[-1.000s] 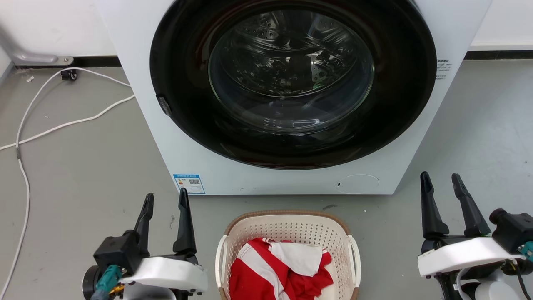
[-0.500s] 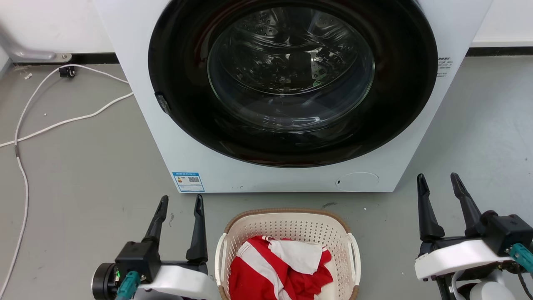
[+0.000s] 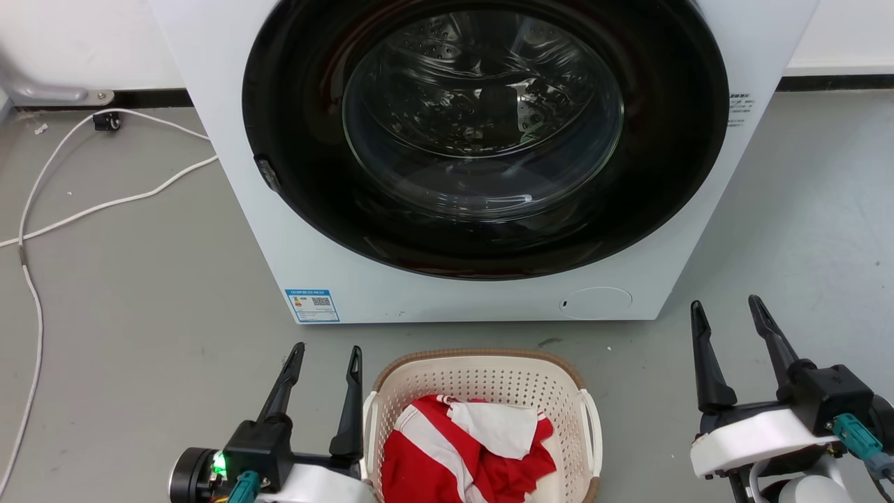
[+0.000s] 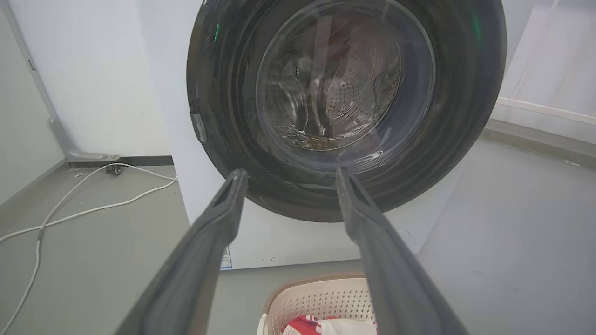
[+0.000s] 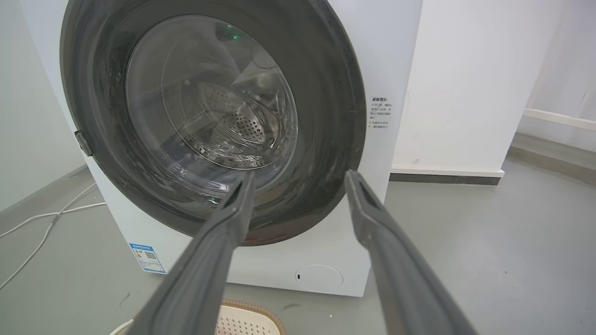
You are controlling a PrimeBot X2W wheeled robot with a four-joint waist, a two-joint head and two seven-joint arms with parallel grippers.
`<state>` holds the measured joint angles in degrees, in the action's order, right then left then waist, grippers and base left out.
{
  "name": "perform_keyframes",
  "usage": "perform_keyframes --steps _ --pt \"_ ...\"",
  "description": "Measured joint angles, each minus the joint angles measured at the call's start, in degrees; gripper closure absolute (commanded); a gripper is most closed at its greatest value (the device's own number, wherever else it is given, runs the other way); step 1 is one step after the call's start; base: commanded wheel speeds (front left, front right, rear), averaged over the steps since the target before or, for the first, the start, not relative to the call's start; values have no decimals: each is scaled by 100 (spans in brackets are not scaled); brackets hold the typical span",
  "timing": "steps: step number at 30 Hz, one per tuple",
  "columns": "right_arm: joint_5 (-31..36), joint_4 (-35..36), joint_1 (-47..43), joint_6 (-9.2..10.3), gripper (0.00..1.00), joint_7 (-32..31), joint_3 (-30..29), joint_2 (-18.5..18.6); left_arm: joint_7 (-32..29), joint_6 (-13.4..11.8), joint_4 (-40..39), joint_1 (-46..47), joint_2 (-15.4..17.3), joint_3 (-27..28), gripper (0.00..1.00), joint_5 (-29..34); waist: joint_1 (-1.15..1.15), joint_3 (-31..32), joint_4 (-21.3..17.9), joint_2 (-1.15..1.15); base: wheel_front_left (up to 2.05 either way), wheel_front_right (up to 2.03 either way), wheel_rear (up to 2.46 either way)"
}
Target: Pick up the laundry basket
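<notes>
In front of the robot, at 12 o'clock in the head view: washing machine (image 3: pixel 447 293), big dark round door. Laundry basket (image 3: pixel 482 381) at 6 o'clock, on the floor (image 3: pixel 140 314) just beside the machine's front, with red-and-white clothing (image 3: pixel 447 454) inside.

Left gripper (image 3: pixel 328 348) at 7 o'clock, fingers spread, inner finger just beside the left handle (image 3: pixel 368 426); contact hard to tell. Right gripper (image 3: pixel 725 302) at 4 o'clock, spread, well apart from the right handle (image 3: pixel 596 433).

Step looks like the approach. To do it well: bring the right gripper in to mirror the left, lower both to handle height, pinch evenly, and lift level so nothing spills or hits the door.

Writing: blue sticker (image 3: pixel 312 305) with a QR code at the door's 7 o'clock, and a small printed notice (image 3: pixel 740 110) at its 3 o'clock. Text on both is too small to read.
</notes>
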<state>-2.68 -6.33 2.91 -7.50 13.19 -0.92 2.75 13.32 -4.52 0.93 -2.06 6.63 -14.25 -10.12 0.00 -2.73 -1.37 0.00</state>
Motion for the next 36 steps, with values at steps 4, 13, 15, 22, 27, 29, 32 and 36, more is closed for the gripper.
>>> perform_keyframes --steps 4,13,15,22,27,29,32,36 --pt "-125 -93 0 0 0 49 16 2 34 78 -26 -67 -126 202 0 15 0 20 -15 0 0 0 0" --pt "144 -225 1 0 0 142 11 2 130 380 -10 -155 -286 479 0 396 0 1 -35 0 0 0 0" --pt "211 -236 1 0 0 157 21 2 149 404 0 -168 -309 504 0 487 0 -11 -32 0 0 0 0" --pt "285 -238 4 0 0 190 33 3 167 409 54 -186 -350 558 0 645 0 -64 -7 0 0 0 0" --pt "296 -238 9 0 0 190 55 3 167 410 68 -185 -363 583 0 651 0 -83 0 0 0 0 0" --pt "294 -238 9 0 0 190 59 3 167 410 78 -185 -364 594 0 662 0 -81 -3 0 0 0 0" --pt "291 -240 10 0 0 190 60 3 167 425 97 -185 -367 611 0 671 0 -89 -4 0 0 0 0" --pt "272 -240 32 0 0 190 65 3 168 431 108 -180 -368 632 0 684 0 -104 -4 0 0 0 0"
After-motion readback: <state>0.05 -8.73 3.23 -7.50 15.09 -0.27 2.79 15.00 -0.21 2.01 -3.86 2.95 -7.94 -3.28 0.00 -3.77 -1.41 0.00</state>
